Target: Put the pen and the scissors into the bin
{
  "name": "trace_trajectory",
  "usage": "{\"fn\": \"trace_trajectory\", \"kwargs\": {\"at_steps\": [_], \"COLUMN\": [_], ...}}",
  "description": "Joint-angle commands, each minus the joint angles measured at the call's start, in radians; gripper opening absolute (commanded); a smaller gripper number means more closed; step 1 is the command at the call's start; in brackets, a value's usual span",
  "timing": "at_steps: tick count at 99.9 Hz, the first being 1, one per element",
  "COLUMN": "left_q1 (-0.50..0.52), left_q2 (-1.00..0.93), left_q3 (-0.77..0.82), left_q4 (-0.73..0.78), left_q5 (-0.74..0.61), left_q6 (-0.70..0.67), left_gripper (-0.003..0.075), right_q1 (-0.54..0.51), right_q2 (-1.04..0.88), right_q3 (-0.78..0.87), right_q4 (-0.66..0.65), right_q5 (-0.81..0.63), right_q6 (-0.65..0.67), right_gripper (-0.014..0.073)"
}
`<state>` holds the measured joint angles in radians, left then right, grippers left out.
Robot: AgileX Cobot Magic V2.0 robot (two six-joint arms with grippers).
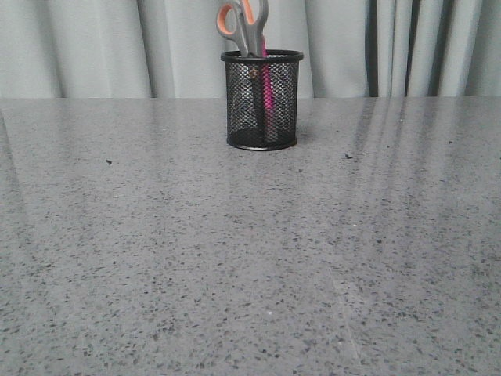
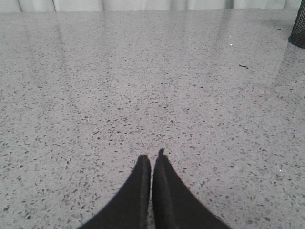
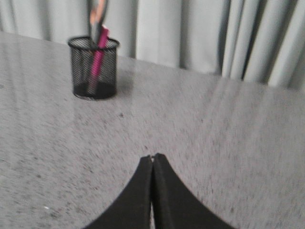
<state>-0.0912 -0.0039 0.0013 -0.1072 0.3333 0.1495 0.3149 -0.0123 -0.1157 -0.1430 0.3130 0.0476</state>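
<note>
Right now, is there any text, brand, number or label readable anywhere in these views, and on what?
None readable.
Scissors: no marking visible on handles.
Pen: seen through mesh, no print legible.
Mesh pen cup: no label or tag.
Speckled table and curtain: plain.
Left gripper and right gripper: plain black, unmarked.

Light: even, soft daylight tone.
Glare: pale streaks on my table [image 1: 407, 157].
Shadow: faint beside the bin [image 3: 93, 68].
Blur: my right wrist view smeared.
</note>
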Motion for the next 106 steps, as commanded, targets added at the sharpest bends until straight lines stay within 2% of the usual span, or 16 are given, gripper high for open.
{"fn": "trace_trajectory", "kwargs": {"at_steps": [1, 8, 12, 26, 36, 106], "left_q1": [0.004, 0.004, 0.004, 0.004, 0.004, 0.004], "left_q2": [-0.033, -0.033, -0.033, -0.033, -0.033, -0.031], "left_q3": [0.045, 0.045, 0.045, 0.045, 0.045, 0.045], "left_q4": [-0.015, -0.015, -0.015, -0.015, -0.015, -0.015], "left_q5": [-0.048, -0.048, -0.048, -0.048, -0.048, -0.048], "left_q6": [0.003, 0.003, 0.003, 0.003, 0.003, 0.003], "left_gripper": [-0.0019, -0.0019, -0.0019, -0.0019, -0.0019, -0.0019], "right_q1": [-0.078, -0.137, -0.166, -0.241, -0.269, -0.274], "right_q2": [-0.004, -0.004, -0.004, -0.018, -0.017, -0.017], "right_q3": [0.078, 0.146, 0.138, 0.140, 0.140, 0.140], "right_q4": [0.061, 0.100, 0.100, 0.098, 0.098, 0.098], "right_q5": [-0.213, -0.252, -0.162, -0.042, -0.018, -0.018], "right_q6": [-0.011, -0.011, -0.013, -0.015, -0.038, -0.048], "right_gripper": [-0.0058, -0.0058, -0.0058, -0.0058, -0.0058, -0.0058]}}
